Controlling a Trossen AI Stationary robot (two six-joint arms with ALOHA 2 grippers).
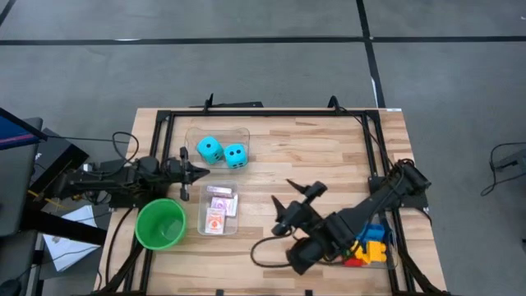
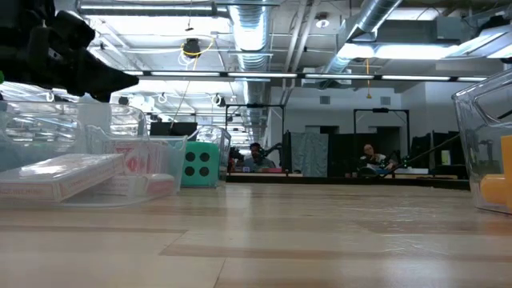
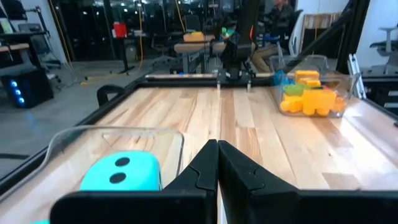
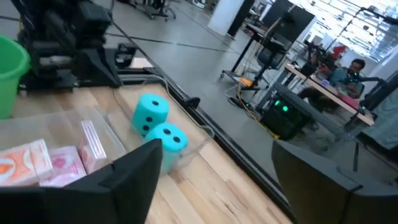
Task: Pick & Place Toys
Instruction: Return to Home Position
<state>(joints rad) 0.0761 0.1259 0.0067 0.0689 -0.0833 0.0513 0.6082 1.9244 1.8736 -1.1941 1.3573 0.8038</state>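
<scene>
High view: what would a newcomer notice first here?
Probably the two cyan dice in a clear bin, upper left of the tabletop, and the green cup near the lower left corner. Then the left gripper, shut beside the dice, and the right gripper, open near the middle, with coloured bricks binned at the lower right.

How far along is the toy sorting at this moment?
Done: the two cyan foam dice sit in one clear plastic bin, red-and-white playing cards in another, coloured plastic bricks in a third. In hand: nothing; left gripper shut and empty, right gripper open. Left: no loose toys show; probably only parking the arms.
</scene>
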